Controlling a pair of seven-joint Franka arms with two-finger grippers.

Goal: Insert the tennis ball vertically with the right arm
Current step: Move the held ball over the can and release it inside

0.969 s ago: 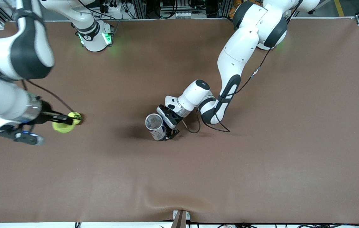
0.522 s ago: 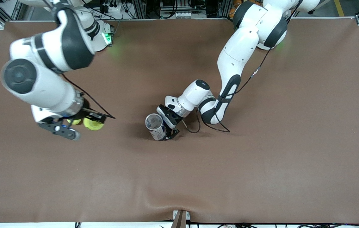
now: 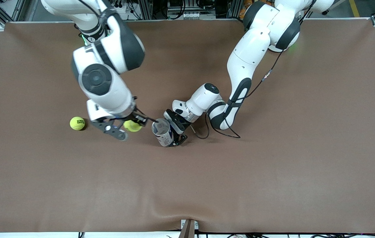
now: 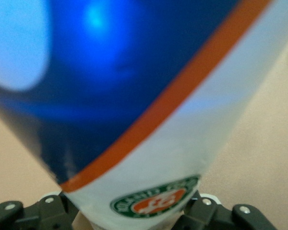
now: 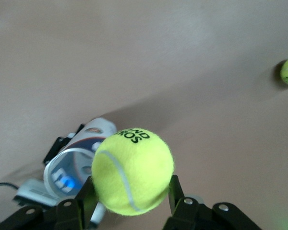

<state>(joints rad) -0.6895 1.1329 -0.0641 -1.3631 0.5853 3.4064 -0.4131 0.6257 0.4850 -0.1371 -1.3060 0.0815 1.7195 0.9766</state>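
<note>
Nearest you, low centre of the front view, the brown table (image 3: 273, 185) lies bare, leaving ample room. Just above, at centre, the left gripper (image 3: 174, 132) is clamped around the ball can (image 3: 161, 131), holding it upright with its open mouth upward, apparently so the ball can drop straight in. Immediately beside it, the right gripper (image 3: 131, 125) is closed on the tennis ball (image 3: 133, 126), close to the can's rim but not yet over the mouth; you must judge that rim clearance carefully. At middle left, a second ball (image 3: 77, 123) rests alone, well apart from the can.
</note>
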